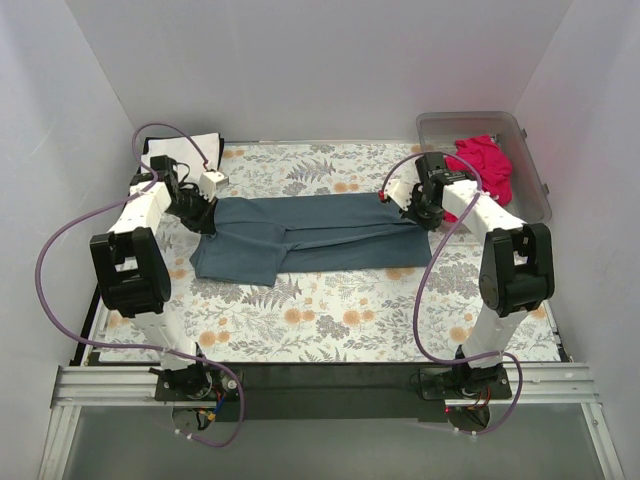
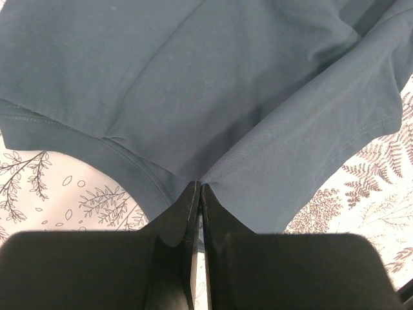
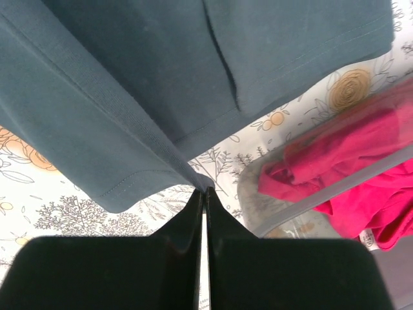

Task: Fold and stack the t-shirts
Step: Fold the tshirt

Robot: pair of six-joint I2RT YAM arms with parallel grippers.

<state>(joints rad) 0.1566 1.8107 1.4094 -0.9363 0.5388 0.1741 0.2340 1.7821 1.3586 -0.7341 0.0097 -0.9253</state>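
Looks abt halfway thru, judging by how things lie. Apparently done: white t-shirt (image 1: 203, 147) and black t-shirt (image 1: 156, 147), folded and parked together at far-left corner, partly hidden behind L arm and cable, so stacking order not readable. In progress: slate-blue t-shirt (image 1: 310, 235), mid-table on floral cloth (image 1: 330, 320), stretched left to right, w/ what seems one lengthwise fold in and a sleeve flap sticking out toward near left. Pinched at its L end by left gripper (image 2: 199, 187), fingers clamped tight on a hem, fabric puckering toward the tips. Pinched at its R end by right gripper (image 3: 204, 192), fingers likewise squeezed together on a hem corner. Left to do, prob.: finish folding the blue and get it onto the pile, then fetch magenta t-shirt (image 1: 485, 165), lying crumpled and unfolded inside clear bin (image 1: 535, 205) at far right, near the right gripper, and fold and stack that too. Count: 4 t-shirts total, i.e. 1 slate-blue, 1 magenta, 1 white, 1 black; of these 2 folded, 1 mid-fold, 1 not begun. Also 1 bin, 1 floral cloth, 2 grippers, both gripping the same shirt.
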